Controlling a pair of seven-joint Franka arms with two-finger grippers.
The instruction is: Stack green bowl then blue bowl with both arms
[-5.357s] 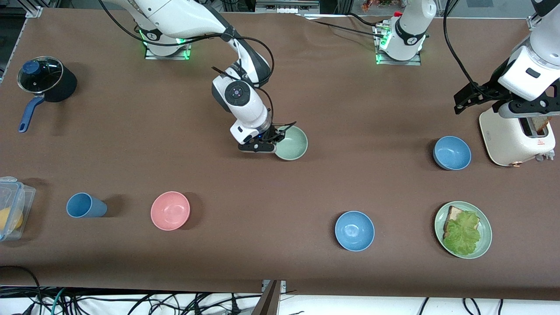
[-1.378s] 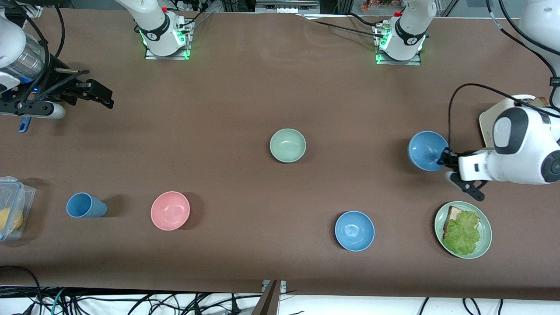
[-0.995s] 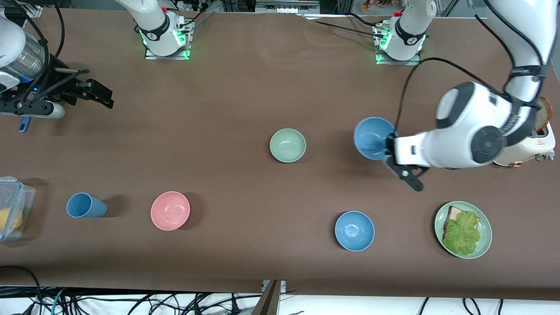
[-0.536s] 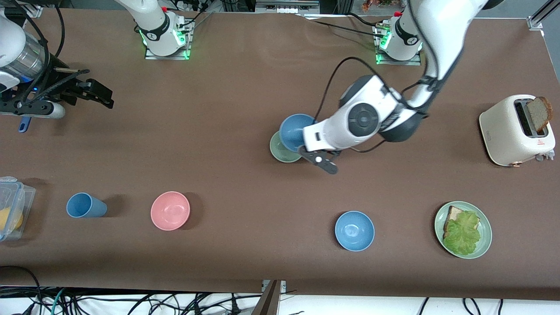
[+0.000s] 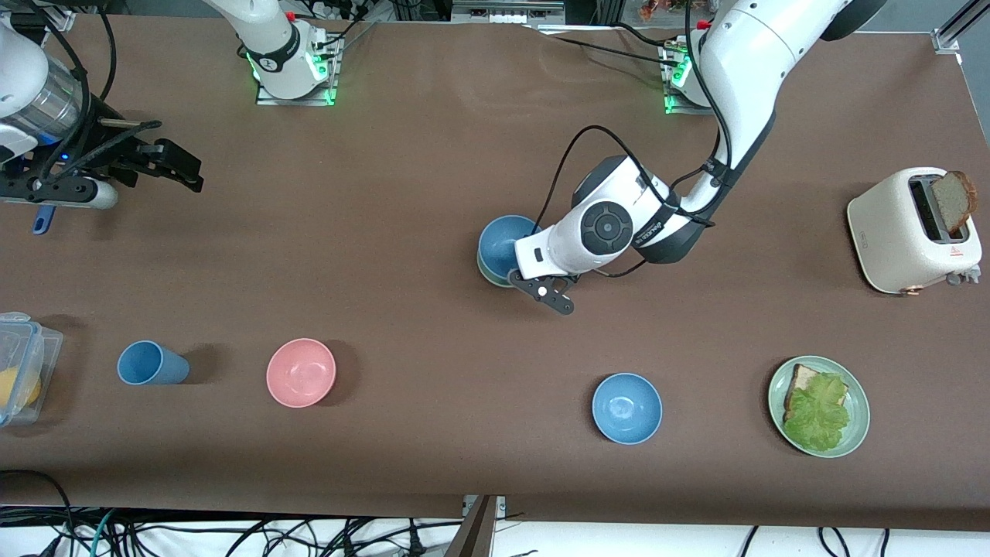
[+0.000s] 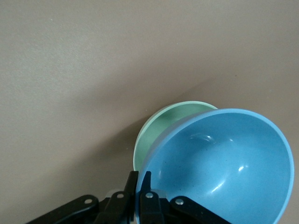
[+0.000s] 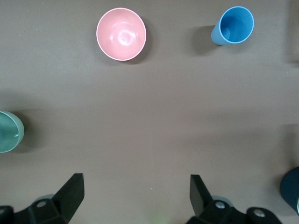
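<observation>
Front view, near row: second blue bowl (image 5: 627, 408) and green plate (image 5: 819, 406) (bread and lettuce on it) toward the left arm's end; pink bowl (image 5: 301, 372) and blue cup (image 5: 152, 363) toward the right arm's end.
Blue bowl (image 5: 504, 244): mid-table, farther from the camera than that row, held tilted over the green bowl.
Green bowl (image 6: 164, 130): on the table under the blue bowl, only part of its rim shows (mostly covered).
Left gripper (image 6: 140, 193): fingers clamped on the blue bowl's rim, one inside, one outside.
Toaster (image 5: 913, 230): left arm's end, a slice standing in the slot.
Right gripper (image 7: 135, 191): waits high over the right arm's end, fingers spread wide, holding nothing.
</observation>
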